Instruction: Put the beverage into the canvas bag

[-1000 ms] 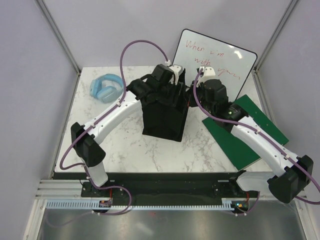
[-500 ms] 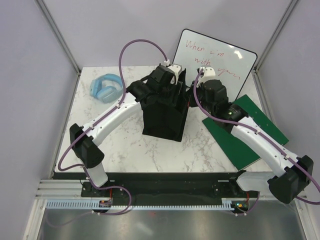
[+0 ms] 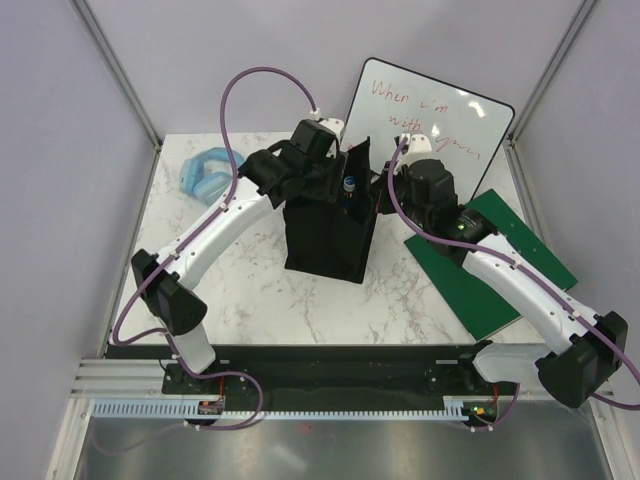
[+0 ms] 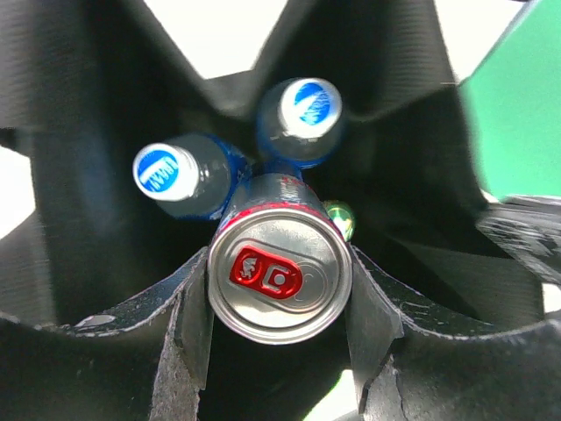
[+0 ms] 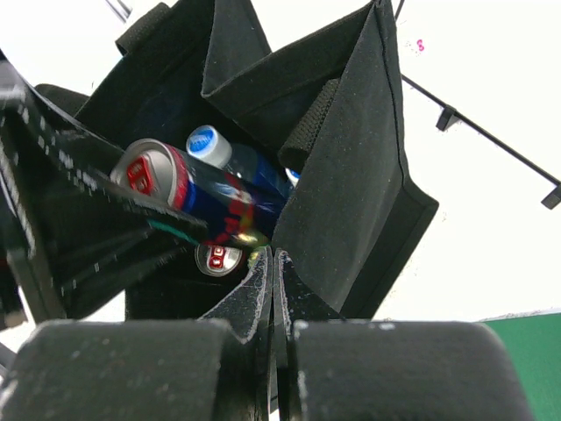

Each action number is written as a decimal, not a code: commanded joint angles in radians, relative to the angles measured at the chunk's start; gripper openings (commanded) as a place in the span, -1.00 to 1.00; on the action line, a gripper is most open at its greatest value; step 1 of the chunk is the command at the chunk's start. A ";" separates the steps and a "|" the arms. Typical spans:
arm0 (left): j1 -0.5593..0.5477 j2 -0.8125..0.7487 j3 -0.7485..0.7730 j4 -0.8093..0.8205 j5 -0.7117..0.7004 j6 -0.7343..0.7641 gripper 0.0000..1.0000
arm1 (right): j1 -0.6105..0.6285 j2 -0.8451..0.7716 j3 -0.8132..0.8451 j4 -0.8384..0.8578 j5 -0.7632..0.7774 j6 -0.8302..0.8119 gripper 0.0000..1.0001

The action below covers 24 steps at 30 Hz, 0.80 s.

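The canvas bag (image 3: 325,238) stands mid-table, black and boxy, its mouth open. My left gripper (image 4: 280,303) is shut on the beverage (image 4: 280,276), a blue and red can with a silver top and red tab. The can hangs tilted inside the bag's mouth (image 5: 197,197). Below it in the bag stand two bottles with blue-white caps (image 4: 162,171) (image 4: 311,105), and another can (image 5: 219,259) lies deeper down. My right gripper (image 5: 270,259) is shut on the bag's right rim (image 5: 351,175), at the bag's right side (image 3: 380,195).
A whiteboard (image 3: 440,110) with red writing leans at the back. Blue headphones (image 3: 205,172) lie at the back left. A green board (image 3: 479,303) lies right of the bag, under my right arm.
My left wrist has shifted left and back a little with the can, uncovering the bag's mouth and a bottle cap from above. The right arm has not moved.
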 commanded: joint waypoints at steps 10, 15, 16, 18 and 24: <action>0.055 0.019 0.035 -0.027 0.001 -0.015 -0.95 | 0.005 -0.034 0.001 0.033 -0.002 0.001 -1.00; 0.055 -0.009 0.097 -0.068 0.034 -0.018 -0.95 | 0.005 -0.027 0.000 0.033 -0.002 -0.004 -1.00; 0.055 -0.010 0.133 -0.077 0.067 -0.018 -0.96 | 0.005 -0.027 0.000 0.035 -0.005 -0.002 -1.00; 0.055 -0.004 0.167 -0.112 0.106 -0.019 -0.95 | 0.005 -0.024 0.000 0.038 -0.005 0.001 -1.00; 0.055 0.010 0.173 -0.159 0.158 -0.021 -0.95 | 0.005 -0.020 0.001 0.046 -0.011 0.002 -1.00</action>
